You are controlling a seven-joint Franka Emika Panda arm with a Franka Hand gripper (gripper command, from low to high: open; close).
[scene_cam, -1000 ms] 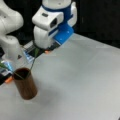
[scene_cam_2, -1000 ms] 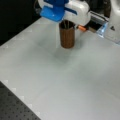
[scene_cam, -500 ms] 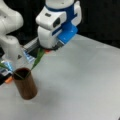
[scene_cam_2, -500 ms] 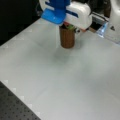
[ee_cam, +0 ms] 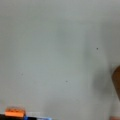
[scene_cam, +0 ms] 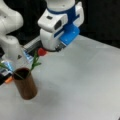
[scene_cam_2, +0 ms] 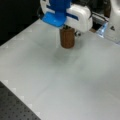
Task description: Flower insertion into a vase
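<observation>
From where I'm sitting, the flower (scene_cam: 37,58) only shows up in a front view: red bloom up top, green stem and leaves slanting down into the mouth of the vase (scene_cam: 25,86), which stands at the lower left of that frame on the table (scene_cam: 82,85). In a front view from the opposite side the vase (scene_cam_2: 67,38) sits at the upper middle, and the arm's white and blue body covers its rim, so no flower shows there. The gripper (scene_cam: 51,48) hangs just right of the bloom and above the vase, but the wrist housing hides the fingertips and I honestly can't tell if the claw is apart, together or pinching anything. The wrist view is mostly bare pale tabletop, with a brown curved edge of the vase (ee_cam: 116,81) at the right and an orange thing (ee_cam: 15,111) at the bottom left. The vase is a plain straight-sided cylinder, dark brown, wood-looking. The table is smooth and matte grey-white.
</observation>
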